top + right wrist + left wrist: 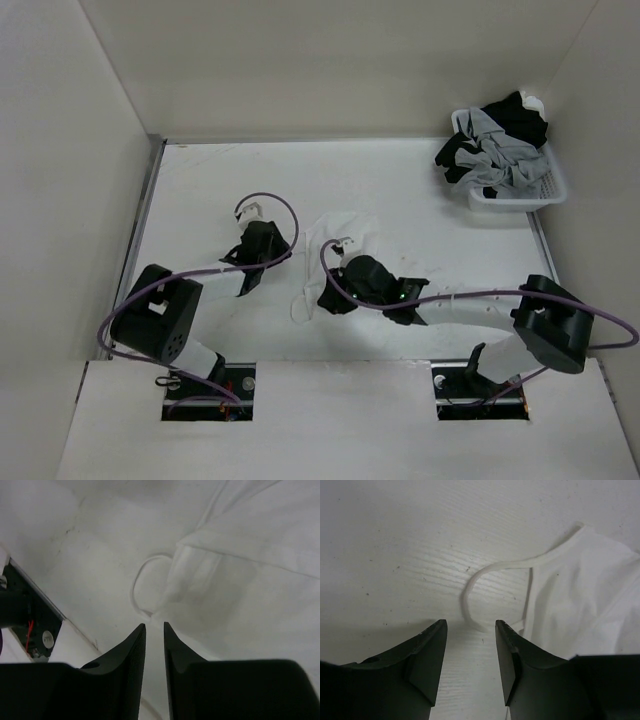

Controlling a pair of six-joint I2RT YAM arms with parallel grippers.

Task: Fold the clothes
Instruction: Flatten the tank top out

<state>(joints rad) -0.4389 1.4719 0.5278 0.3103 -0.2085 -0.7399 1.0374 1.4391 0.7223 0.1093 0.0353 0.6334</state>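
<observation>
Two dark fingers of the left claw [470, 625] fill the near edge of its wrist view. They stand wide apart and hold nothing, with bare white table [395, 540] showing between them. Just beyond their tips curves a narrow strap loop [463, 602], which joins the white garment [585, 590] spreading to the right.

On the other wrist, the right claw [154, 627] shows only a slim gap between its fingers, and we see nothing pinched in it. It hangs low over the same garment, near a second strap loop [134, 587] and a bunched fold of cloth.

From above, the garment lies rumpled at the middle of the table. The left claw is at its left edge and the right claw is over its near part. A white plastic basket [520, 200] of black and grey clothes [500, 140] sits well apart at the far right corner.

We judge the folding to be at an early step, with both claws lining up on edges to pick. Next, we think, the left claw must drop and close on the strap loop, while the right claw needs a firm edge of cloth.

White cloth on a white table makes the garment's outline hard to trace from above. The right arm covers part of it, and we cannot tell whether any fold is already made.
</observation>
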